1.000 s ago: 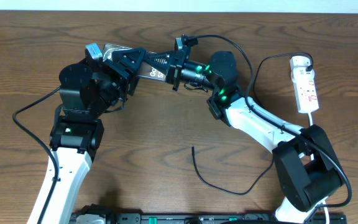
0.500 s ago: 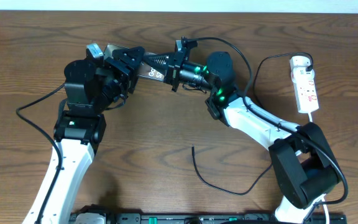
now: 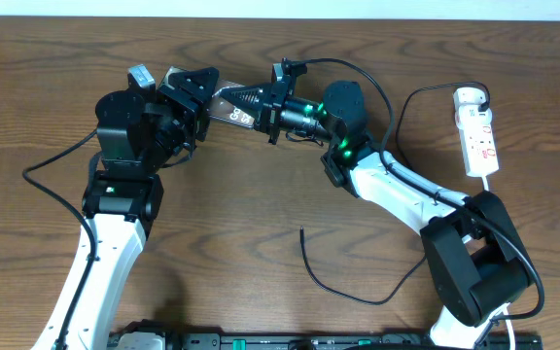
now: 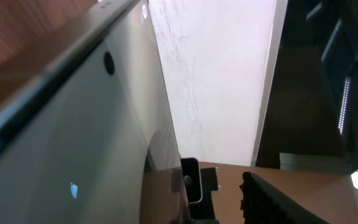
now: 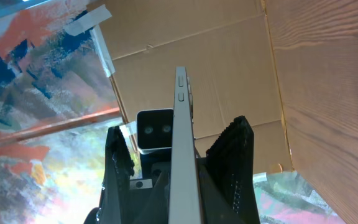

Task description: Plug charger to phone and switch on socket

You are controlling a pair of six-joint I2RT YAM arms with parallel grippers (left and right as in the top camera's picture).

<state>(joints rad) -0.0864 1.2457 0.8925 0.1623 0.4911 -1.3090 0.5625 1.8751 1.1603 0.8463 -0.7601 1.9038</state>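
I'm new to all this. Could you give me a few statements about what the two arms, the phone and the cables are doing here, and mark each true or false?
1. The right gripper is shut on the flat bronze-brown phone. True.
2. The thin black charger cable is plugged into the phone. False: its tip lies loose on the wooden table.
3. The narrow white power strip lies at the table's right side. True.
4. The left gripper hovers over the power strip. False: it is at the phone's other end.
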